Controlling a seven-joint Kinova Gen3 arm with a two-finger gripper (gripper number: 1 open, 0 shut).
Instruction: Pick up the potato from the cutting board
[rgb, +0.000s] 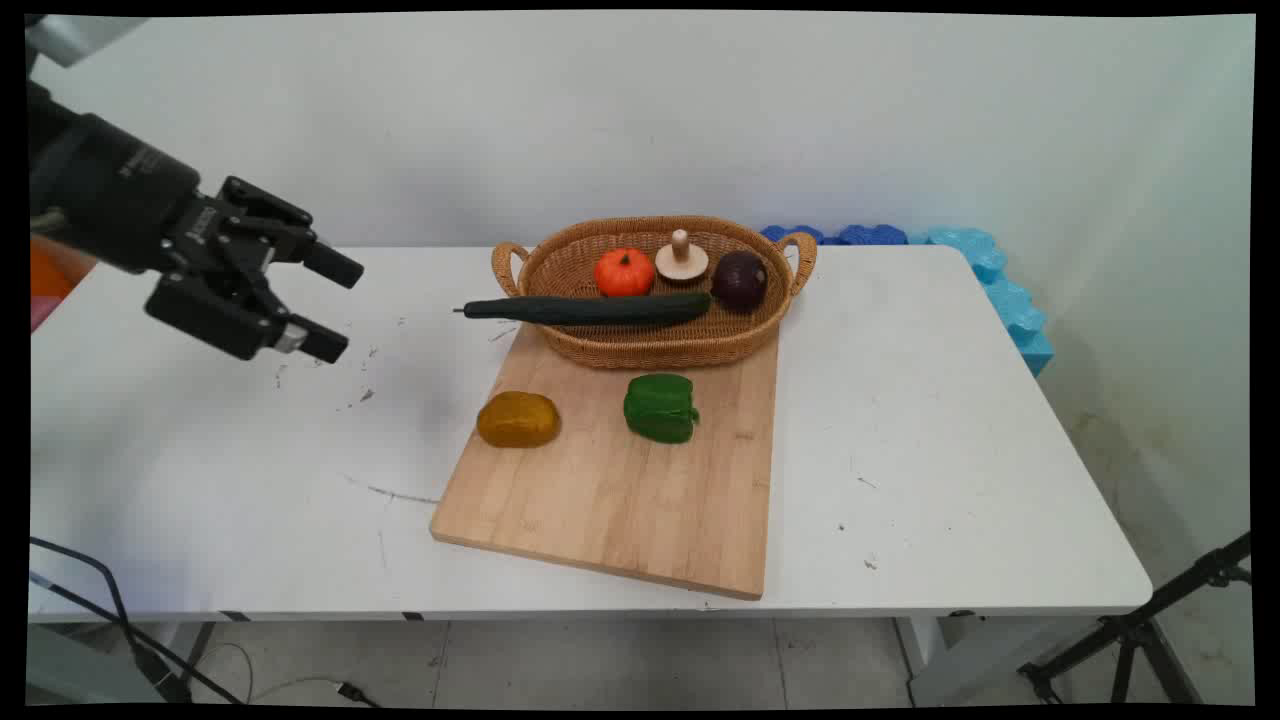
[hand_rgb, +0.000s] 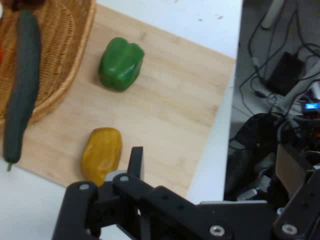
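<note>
Table: white table (rgb: 900, 450), runs nearly full width of main view; scuffs and dark marks on its left half.
Board: wooden cutting board (rgb: 620, 500), lies about mid-table, long side running from near edge toward the wall, slightly skewed.
Foam: blue foam blocks (rgb: 1000, 280) behind table's far right corner, against the wall.
Basket: oval wicker basket (rgb: 650, 350) w/ 2 handles, sits on the board's far end, partly overhanging it toward the wall.
Gripper: black gripper (rgb: 335, 305), up in the air over table's left part, pointing right toward the board. Its 2 fingers stand spread apart w/ nothing between them. Touches nothing; well apart from the board.
Cucumber: dark green cucumber (rgb: 590, 309), lies across basket's near rim; stem end sticks out past the left rim over the table. That end is the thing nearest the gripper in main view.
Green pepper: green bell pepper (rgb: 660, 407) on the board, just in front of the basket, not touching it.
Yellow veg: yellow-brown lumpy vegetable (rgb: 517, 419), prob. a pepper or potato, can't tell which; at the board's left edge, apart from green pepper. In hand view it sits just beyond the fingertip (hand_rgb: 136, 161).
Onion: dark purple onion (rgb: 739, 280), inside basket, right end.
Pumpkin: small orange pumpkin (rgb: 624, 272), inside basket, left of centre.
Mushroom: pale mushroom (rgb: 682, 259), inside basket, cap down and stem up, between pumpkin and onion.
</note>
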